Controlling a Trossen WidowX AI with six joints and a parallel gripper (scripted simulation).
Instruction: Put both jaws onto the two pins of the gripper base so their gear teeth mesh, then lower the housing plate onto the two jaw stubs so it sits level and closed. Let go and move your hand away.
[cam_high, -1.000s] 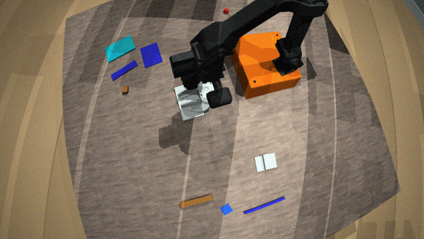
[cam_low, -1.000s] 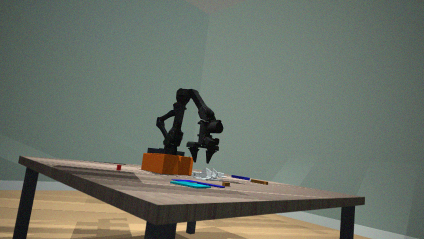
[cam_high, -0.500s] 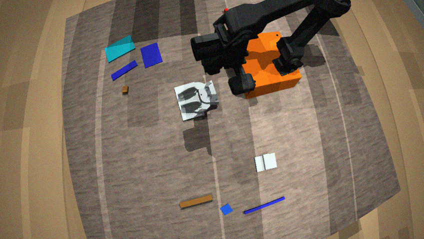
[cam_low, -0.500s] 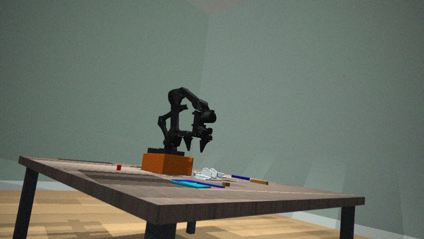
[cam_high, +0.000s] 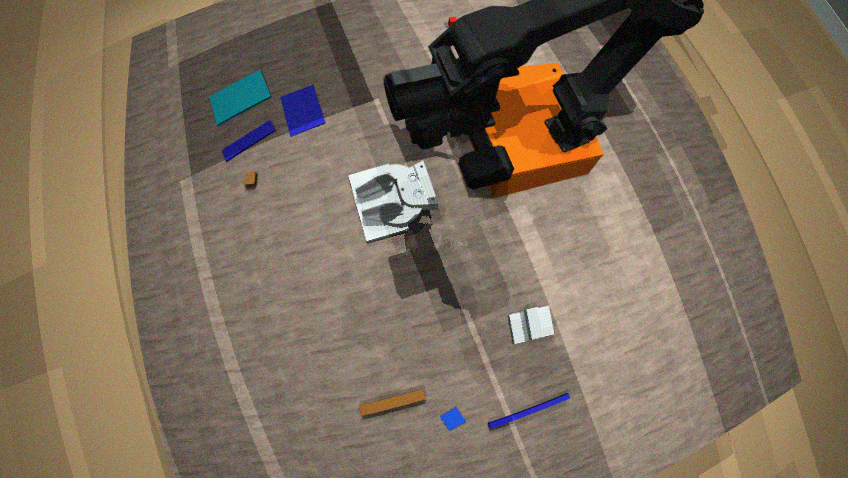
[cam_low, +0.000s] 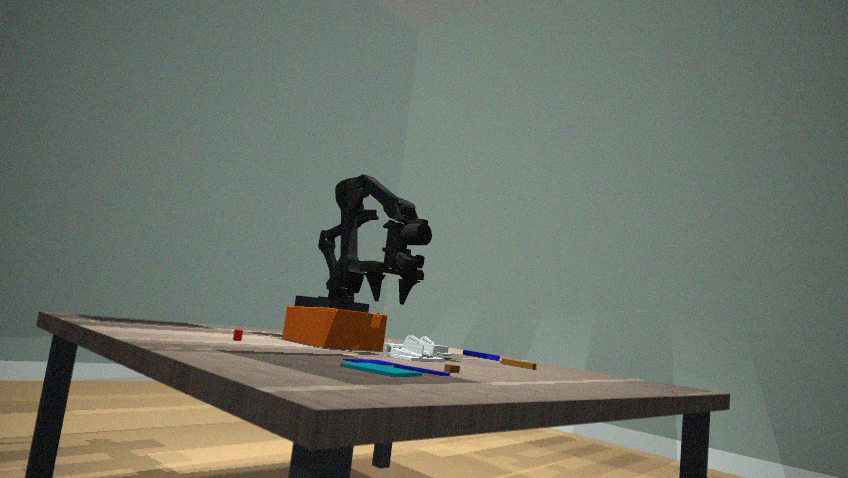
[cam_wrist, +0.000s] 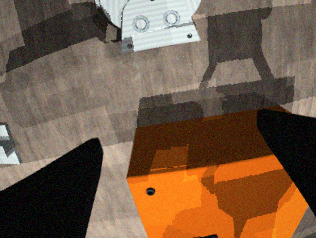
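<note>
The white gripper base lies on the table in front of the robot's orange block. Two jaws lie side by side over it and point away from the block. The white housing plate covers their rear ends. Two round stub ends show in its holes. The plate looks level, though any small gap under it cannot be made out. The gear teeth are hidden. My gripper is open and empty, raised clear of the assembly, over the near side towards the orange block.
The orange block carries the arm. A grooved white piece lies apart. A teal plate, blue pieces, brown pieces and a red piece lie around.
</note>
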